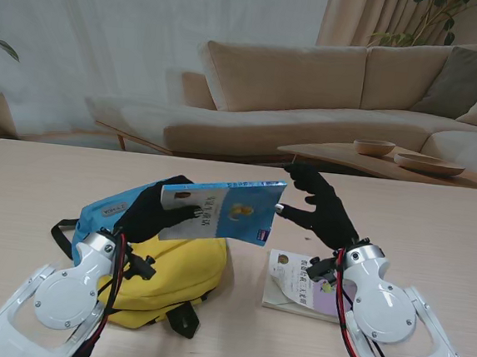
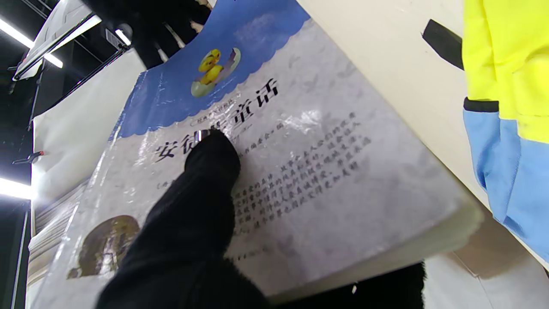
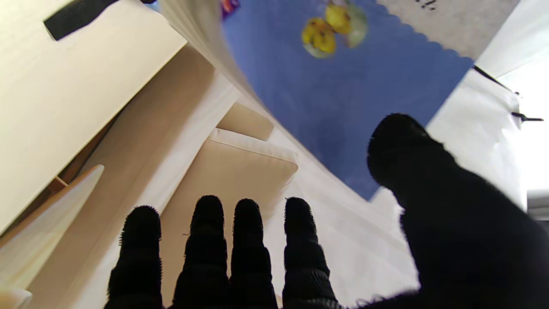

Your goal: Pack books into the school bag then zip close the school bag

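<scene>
My left robot hand (image 1: pixel 153 213) grips one end of a blue-and-white book (image 1: pixel 219 210), thumb (image 2: pixel 206 171) pressed on the cover, holding it in the air above the yellow and blue school bag (image 1: pixel 171 277) lying on the table (image 1: pixel 37 186). My right robot hand (image 1: pixel 323 211) is spread open just beside the book's other end, holding nothing. A second book (image 1: pixel 296 285) lies flat on the table near my right wrist. To pack well, I should tilt the book's edge toward the bag's opening and steady it with my right robot hand.
</scene>
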Motion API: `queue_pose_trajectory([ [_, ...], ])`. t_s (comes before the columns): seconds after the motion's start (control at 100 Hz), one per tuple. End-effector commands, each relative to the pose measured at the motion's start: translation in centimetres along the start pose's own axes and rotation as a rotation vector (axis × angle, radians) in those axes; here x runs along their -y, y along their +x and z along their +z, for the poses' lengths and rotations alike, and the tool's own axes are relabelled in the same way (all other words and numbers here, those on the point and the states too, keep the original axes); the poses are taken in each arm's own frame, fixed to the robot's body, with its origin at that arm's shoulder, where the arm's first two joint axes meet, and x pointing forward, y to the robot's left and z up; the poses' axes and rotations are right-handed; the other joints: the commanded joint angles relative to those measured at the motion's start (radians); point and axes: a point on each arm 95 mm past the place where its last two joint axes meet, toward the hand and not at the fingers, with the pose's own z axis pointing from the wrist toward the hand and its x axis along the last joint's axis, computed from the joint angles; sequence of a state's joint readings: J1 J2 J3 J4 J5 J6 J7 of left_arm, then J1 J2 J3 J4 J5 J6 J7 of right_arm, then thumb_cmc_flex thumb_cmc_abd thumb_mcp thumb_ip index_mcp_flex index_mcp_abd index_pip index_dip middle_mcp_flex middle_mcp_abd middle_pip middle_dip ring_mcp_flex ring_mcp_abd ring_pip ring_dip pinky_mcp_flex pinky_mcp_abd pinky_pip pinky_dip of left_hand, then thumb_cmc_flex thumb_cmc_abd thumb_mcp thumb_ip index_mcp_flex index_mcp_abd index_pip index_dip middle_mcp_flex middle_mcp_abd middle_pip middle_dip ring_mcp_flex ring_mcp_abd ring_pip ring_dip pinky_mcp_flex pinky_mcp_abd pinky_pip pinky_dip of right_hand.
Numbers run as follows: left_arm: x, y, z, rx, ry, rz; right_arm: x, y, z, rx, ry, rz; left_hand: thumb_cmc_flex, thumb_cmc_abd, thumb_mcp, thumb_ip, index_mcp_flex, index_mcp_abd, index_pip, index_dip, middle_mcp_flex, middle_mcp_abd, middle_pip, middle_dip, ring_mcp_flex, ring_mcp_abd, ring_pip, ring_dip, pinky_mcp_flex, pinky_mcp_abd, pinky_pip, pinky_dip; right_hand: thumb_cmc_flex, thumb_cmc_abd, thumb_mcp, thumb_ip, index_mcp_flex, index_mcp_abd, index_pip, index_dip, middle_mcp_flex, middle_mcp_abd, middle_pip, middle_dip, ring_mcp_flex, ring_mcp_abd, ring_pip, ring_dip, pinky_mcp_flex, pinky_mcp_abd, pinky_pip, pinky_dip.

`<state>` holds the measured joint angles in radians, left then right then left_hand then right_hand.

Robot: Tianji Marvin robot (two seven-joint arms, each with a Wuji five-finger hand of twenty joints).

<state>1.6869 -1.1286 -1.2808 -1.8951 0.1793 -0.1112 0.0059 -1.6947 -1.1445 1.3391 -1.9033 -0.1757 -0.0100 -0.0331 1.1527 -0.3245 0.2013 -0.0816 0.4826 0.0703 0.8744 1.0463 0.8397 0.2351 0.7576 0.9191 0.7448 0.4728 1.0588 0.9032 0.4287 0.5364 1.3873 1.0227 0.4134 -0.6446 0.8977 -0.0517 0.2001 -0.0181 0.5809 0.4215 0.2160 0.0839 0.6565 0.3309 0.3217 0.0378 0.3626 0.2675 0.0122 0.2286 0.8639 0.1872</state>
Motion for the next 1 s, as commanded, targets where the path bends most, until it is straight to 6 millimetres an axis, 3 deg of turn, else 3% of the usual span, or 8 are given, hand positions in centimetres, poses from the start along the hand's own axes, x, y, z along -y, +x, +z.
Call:
queue_pose_trajectory([
  [0.0, -0.2, 0.9, 0.2, -0.019, -0.014, -0.016, 1.2, -1.1, -0.4, 0.025, 0.034, 0.051, 0.138, 0.151, 0.14, 0.014, 0.115, -0.138, 0.234, 0.176, 0.021, -0.033, 0.153, 0.053, 0.018, 0.022, 0.07, 0.028, -0.007, 0.024, 0.038, 0.034, -0.006, -0.042, -0.012, -0.055, -0.045, 0.001, 0.018, -0.011, -0.029, -0.041, 0.016, -0.004, -0.057, -0.043, -0.023, -0.012, -0.003, -0.054, -0.023, -0.018],
  [0.13, -0.4, 1.2, 0.6, -0.021, -0.03, -0.055, 2.3, -1.4, -0.5, 0.005, 0.041, 0.171, 0.138, 0.15, 0.141, 0.015, 0.115, -0.138, 0.234, 0.176, 0.02, -0.034, 0.153, 0.052, 0.017, 0.022, 0.069, 0.028, -0.008, 0.024, 0.036, 0.035, -0.016, -0.097, 0.098, -0.075, -0.025, 0.019, 0.041, -0.014, -0.01, -0.041, 0.033, -0.001, -0.038, -0.042, -0.007, -0.006, 0.02, -0.084, -0.01, -0.013],
  [0.36, -0.8, 1.7, 1.7, -0.024, -0.094, -0.159, 4.3, -1.2, -0.7, -0.014, 0.038, 0.305, 0.138, 0.151, 0.141, 0.015, 0.115, -0.138, 0.233, 0.175, 0.02, -0.033, 0.15, 0.051, 0.015, 0.022, 0.066, 0.027, -0.012, 0.022, 0.033, 0.037, -0.008, -0.119, 0.165, -0.082, 0.064, 0.029, 0.082, -0.019, 0.091, -0.027, 0.054, 0.009, 0.052, -0.017, 0.041, 0.016, 0.109, -0.08, 0.078, 0.035],
  [0.65, -1.4, 1.9, 2.6, -0.003, -0.155, -0.217, 5.2, -0.5, -0.8, -0.065, 0.002, 0.441, 0.138, 0.151, 0.142, 0.016, 0.113, -0.134, 0.23, 0.173, 0.019, -0.032, 0.147, 0.053, 0.013, 0.023, 0.061, 0.026, -0.015, 0.023, 0.029, 0.039, 0.052, -0.128, 0.255, -0.088, 0.333, -0.014, 0.143, -0.025, 0.379, -0.008, 0.048, 0.021, 0.284, 0.042, 0.135, 0.06, 0.296, -0.035, 0.223, 0.123],
  [0.74, -1.6, 1.9, 2.9, 0.001, -0.175, -0.234, 5.3, -0.3, -0.9, -0.068, 0.001, 0.462, 0.138, 0.151, 0.143, 0.017, 0.113, -0.134, 0.229, 0.173, 0.019, -0.032, 0.145, 0.052, 0.012, 0.024, 0.059, 0.026, -0.018, 0.023, 0.027, 0.038, 0.103, -0.078, 0.283, -0.08, 0.459, -0.033, 0.149, -0.019, 0.509, 0.002, 0.033, 0.019, 0.384, 0.07, 0.172, 0.073, 0.37, -0.017, 0.268, 0.146],
  [0.82, -1.7, 2.0, 3.1, 0.002, -0.183, -0.244, 5.3, -0.2, -1.0, -0.071, 0.003, 0.48, 0.138, 0.151, 0.143, 0.017, 0.112, -0.134, 0.227, 0.172, 0.019, -0.032, 0.144, 0.052, 0.011, 0.025, 0.057, 0.025, -0.019, 0.023, 0.026, 0.038, 0.216, -0.104, 0.309, -0.203, 0.546, -0.076, 0.26, -0.138, 0.635, 0.008, 0.008, 0.012, 0.477, 0.089, 0.197, 0.075, 0.435, 0.009, 0.304, 0.159],
  [0.89, -1.8, 1.9, 3.2, 0.004, -0.192, -0.243, 5.2, 0.0, -1.1, -0.071, 0.004, 0.51, 0.138, 0.146, 0.14, 0.015, 0.11, -0.133, 0.223, 0.168, 0.018, -0.032, 0.14, 0.05, 0.009, 0.025, 0.053, 0.024, -0.022, 0.021, 0.024, 0.038, 0.356, -0.037, 0.257, -0.208, 0.63, -0.106, 0.38, -0.199, 0.77, 0.024, -0.024, -0.005, 0.561, 0.108, 0.24, 0.082, 0.49, 0.044, 0.349, 0.169],
  [0.99, -1.8, 1.8, 3.1, 0.008, -0.197, -0.236, 5.1, 0.1, -1.2, -0.068, 0.007, 0.543, 0.138, 0.143, 0.141, 0.014, 0.108, -0.131, 0.215, 0.157, 0.017, -0.03, 0.128, 0.045, 0.002, 0.028, 0.037, 0.019, -0.03, 0.021, 0.015, 0.034, 0.424, 0.008, 0.263, -0.19, 0.766, -0.117, 0.397, -0.064, 0.848, 0.042, 0.038, 0.049, 0.621, 0.137, 0.375, 0.123, 0.537, 0.086, 0.454, 0.213],
])
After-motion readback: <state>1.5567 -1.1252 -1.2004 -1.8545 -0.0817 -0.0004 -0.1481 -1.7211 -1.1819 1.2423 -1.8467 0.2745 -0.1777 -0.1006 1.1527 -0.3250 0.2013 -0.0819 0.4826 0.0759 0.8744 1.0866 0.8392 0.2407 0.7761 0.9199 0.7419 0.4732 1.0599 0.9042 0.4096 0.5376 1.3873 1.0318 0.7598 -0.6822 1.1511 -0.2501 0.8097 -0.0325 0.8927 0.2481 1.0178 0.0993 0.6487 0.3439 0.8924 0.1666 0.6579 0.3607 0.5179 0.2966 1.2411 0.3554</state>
